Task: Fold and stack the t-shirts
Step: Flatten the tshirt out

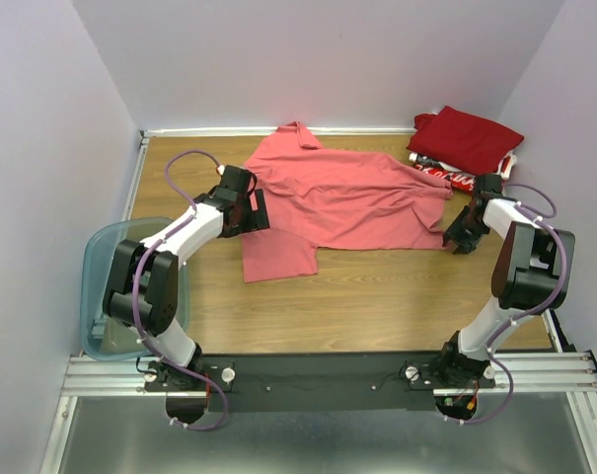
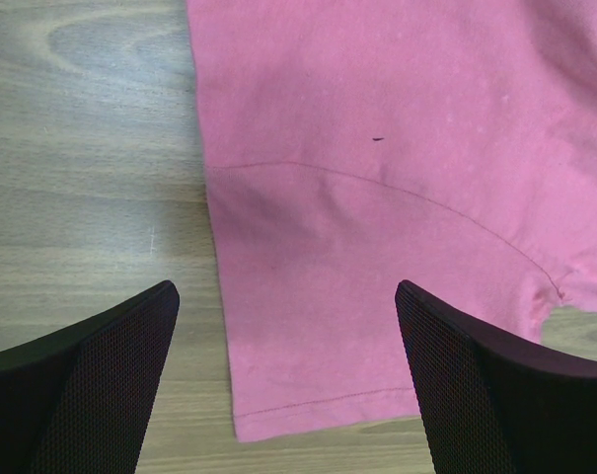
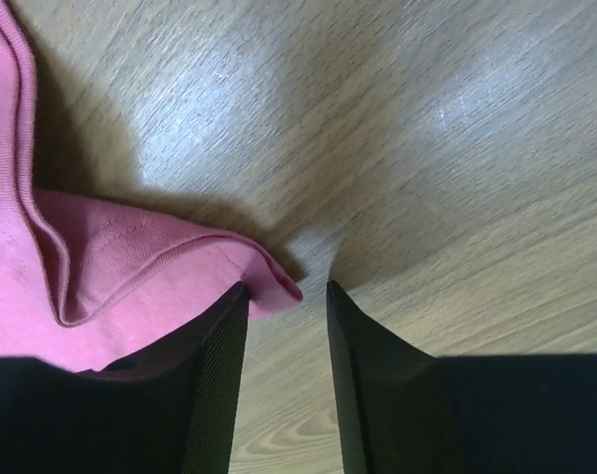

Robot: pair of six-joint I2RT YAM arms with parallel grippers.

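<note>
A collared shirt (image 1: 347, 202) is spread across the middle of the table (image 1: 377, 296); in the back right corner, a plain shirt (image 1: 471, 138) is laid on a printed shirt (image 1: 446, 176); a bin (image 1: 101, 286) is set at the near left edge.

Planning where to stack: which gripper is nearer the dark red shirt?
Right. The right gripper is on the near side of the dark red shirt, at the pink shirt's corner; the left gripper is far left, over its sleeve.

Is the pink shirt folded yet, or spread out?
Spread out, not folded. The salmon-pink shirt lies flat on the table, collar and sleeve extended; the body and the far edge are wrinkled.
</note>
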